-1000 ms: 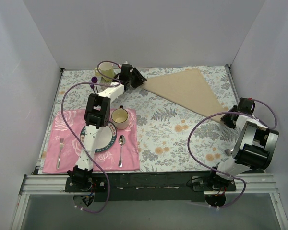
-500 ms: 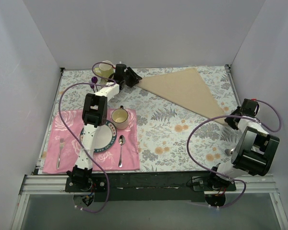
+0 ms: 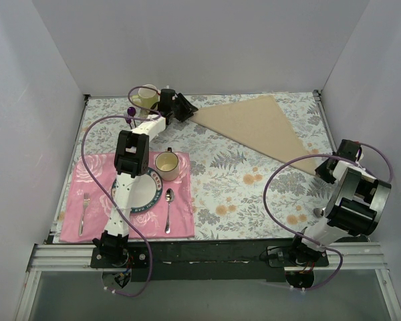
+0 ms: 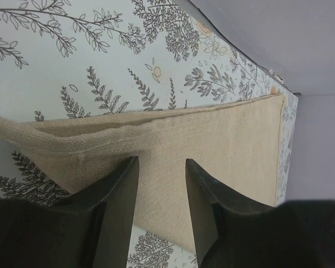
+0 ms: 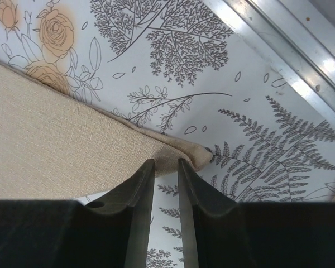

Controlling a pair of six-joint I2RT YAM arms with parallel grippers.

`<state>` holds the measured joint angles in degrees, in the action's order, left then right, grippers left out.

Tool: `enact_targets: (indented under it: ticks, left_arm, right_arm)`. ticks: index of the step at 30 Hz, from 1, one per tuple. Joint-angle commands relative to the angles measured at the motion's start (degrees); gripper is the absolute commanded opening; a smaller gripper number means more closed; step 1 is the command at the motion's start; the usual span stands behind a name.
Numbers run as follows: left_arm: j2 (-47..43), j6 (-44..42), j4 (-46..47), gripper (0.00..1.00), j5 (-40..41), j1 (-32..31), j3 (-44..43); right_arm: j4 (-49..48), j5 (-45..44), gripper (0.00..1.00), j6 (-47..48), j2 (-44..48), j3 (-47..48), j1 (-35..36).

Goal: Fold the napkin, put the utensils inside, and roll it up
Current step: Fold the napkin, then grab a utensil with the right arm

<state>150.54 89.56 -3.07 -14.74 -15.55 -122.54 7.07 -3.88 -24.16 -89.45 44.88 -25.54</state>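
Observation:
The beige napkin lies folded into a triangle on the far right of the tablecloth. My left gripper is at its left corner. In the left wrist view its jaws stand apart over the napkin, holding nothing. My right gripper is at the napkin's near right corner. In the right wrist view its jaws stand a narrow gap apart, tips at the bunched corner. A spoon and a fork lie on the pink placemat.
A plate with a cream cup sits on the placemat under the left arm. A mug and purple-tipped sticks stand at the back left. The metal table rail runs close beside the right gripper.
The left gripper drew back left and the right gripper moved out right and nearer. The napkin's corners followed, so it lies stretched flatter. Little moved in the last half second.

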Motion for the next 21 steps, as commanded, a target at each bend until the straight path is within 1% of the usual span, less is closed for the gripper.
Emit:
enact_targets:
  ticks: [1, 3, 5, 6, 7, 8, 9, 11, 12, 13, 14, 15, 17, 18, 19, 20, 21]
  left_arm:
    - [-2.53, -3.77, -2.73, 0.40, 0.33, 0.09, -3.22]
    - [-3.41, -5.17, -4.31, 0.41, 0.15, -0.18, -5.42]
    - [-5.68, -5.71, -4.84, 0.46, -0.46, -0.71, -6.39]
    - [-6.57, -6.15, -4.93, 0.48, -0.90, -0.88, -6.39]
    - [-7.62, -7.37, -4.84, 0.53, -1.25, -1.32, -6.31]
    - [-8.67, -8.16, -5.01, 0.55, -1.43, -1.58, -6.48]
    - [-10.86, -8.69, -5.28, 0.56, -1.43, -1.76, -6.13]
    - [-12.89, -10.36, -6.24, 0.60, -2.04, -2.38, -5.52]
    - [-15.08, -10.72, -6.85, 0.60, -2.31, -2.47, -4.47]
    - [-16.23, -10.98, -7.82, 0.61, -2.57, -2.81, -3.59]
    - [-17.55, -11.33, -8.18, 0.61, -2.92, -2.82, -2.54]
    - [-18.78, -11.42, -8.44, 0.61, -3.27, -3.08, -0.96]
    - [-22.73, -11.16, -8.79, 0.61, -3.71, -3.43, 4.40]
    - [-23.88, -10.99, -8.97, 0.61, -3.80, -3.69, 6.24]
    - [-26.59, -10.55, -9.06, 0.61, -3.89, -4.04, 10.26]
    - [-27.66, -10.11, -8.97, 0.61, -4.06, -4.31, 12.22]
    - [-28.80, -9.41, -9.06, 0.61, -4.24, -4.49, 13.80]
  right_arm:
    - [1.28, -3.42, 0.32, 0.69, 1.99, -1.90, -0.65]
    - [0.67, -2.28, 0.32, 1.57, 4.36, -2.17, 0.92]
    - [0.23, -1.75, 0.33, 2.71, 5.86, -2.26, 3.38]
    - [0.22, -2.53, 0.33, 2.89, 7.00, -2.26, 6.70]
    - [-0.04, -2.88, 0.34, 2.81, 7.44, -2.17, 8.47]
    - [-0.39, -2.89, 0.35, 2.81, 7.80, -1.99, 10.23]
    - [-0.83, -3.24, 0.35, 2.81, 8.15, -1.73, 13.55]
    - [-2.23, -3.24, 0.41, 2.11, 7.63, -0.59, 16.74]
    - [-2.58, -2.20, 0.42, 1.93, 5.88, 1.85, 19.53]
    - [-2.24, -1.75, 0.46, 1.84, 4.73, 3.44, 21.04]
    - [-2.06, -1.05, 0.47, 1.75, 3.07, 5.28, 22.45]
    - [-1.80, 1.22, 0.50, 1.84, -0.78, 9.83, 24.99]
    - [-0.05, 3.52, 0.50, 1.32, -5.19, 14.94, 27.28]
    - [0.31, 7.36, 0.50, 0.62, -9.47, 16.88, 28.69]
    - [0.66, 8.79, 0.50, -0.09, -11.60, 21.17, 29.31]
    - [1.71, 9.93, 0.49, -0.79, -13.54, 23.04, 29.93]
    - [2.15, 11.51, 0.45, -2.10, -17.04, 24.45, 30.89]
